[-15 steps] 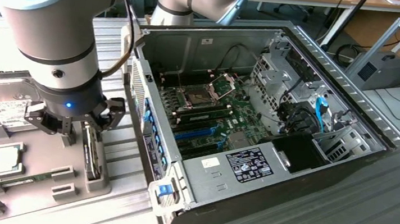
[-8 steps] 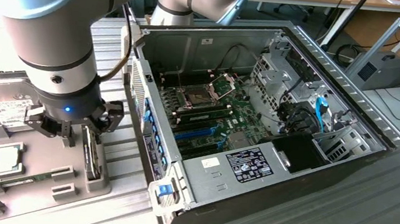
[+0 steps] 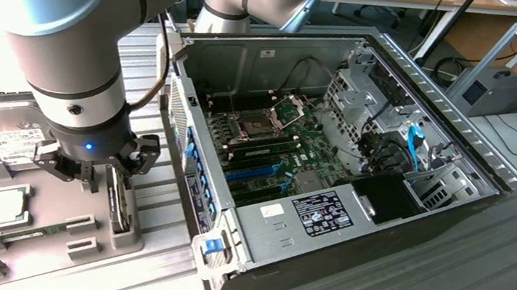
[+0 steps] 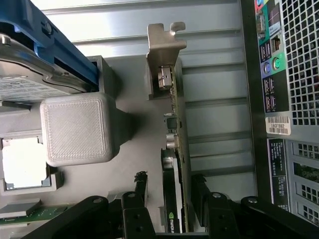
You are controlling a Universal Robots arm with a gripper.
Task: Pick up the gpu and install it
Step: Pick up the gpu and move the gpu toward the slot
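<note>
Gripper (image 4: 169,185) part-open astride the upright gpu (image 4: 175,149) on the grey tray (image 4: 124,162), fingers (image 4: 141,188) beside both faces, unclamped

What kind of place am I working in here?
Probably a robotics lab bench for PC assembly: an open computer case with its motherboard exposed, a grey parts fixture holding the gpu and a hard drive.

A grey plastic block (image 4: 75,129) crowded one side of the upright green gpu card (image 4: 175,144), bare ribbed metal tabletop (image 4: 214,119) the other.
</note>
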